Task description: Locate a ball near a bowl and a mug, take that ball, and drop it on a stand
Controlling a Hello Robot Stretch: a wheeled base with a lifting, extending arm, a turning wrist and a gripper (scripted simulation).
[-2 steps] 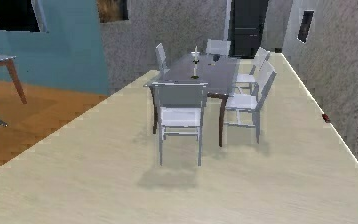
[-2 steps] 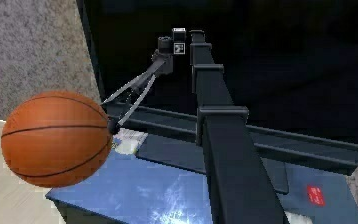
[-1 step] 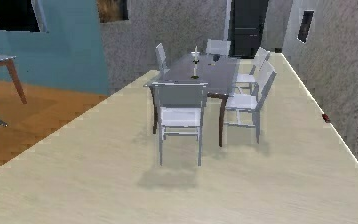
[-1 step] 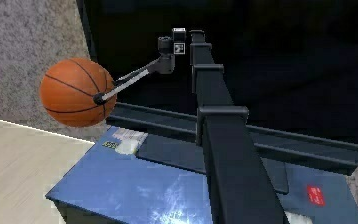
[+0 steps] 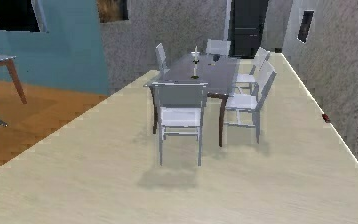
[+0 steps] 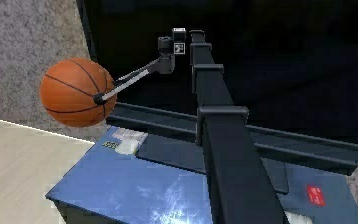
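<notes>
Arm side view, bottom: one blue-topped stand (image 6: 117,192). Above it, left of centre: one orange ball (image 6: 72,92), held at the gripper (image 6: 107,93), clear of every surface. Forward view, centre: one dark table (image 5: 219,75), seemingly five chairs (image 5: 180,115).

Orange black-lined ball (image 6: 69,88), blue stand (image 6: 122,188)

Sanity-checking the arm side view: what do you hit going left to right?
Speckled grey wall → round orange basketball → dark thin-fingered end effector → dark square arm bar → small red patch on the blue top.
</notes>
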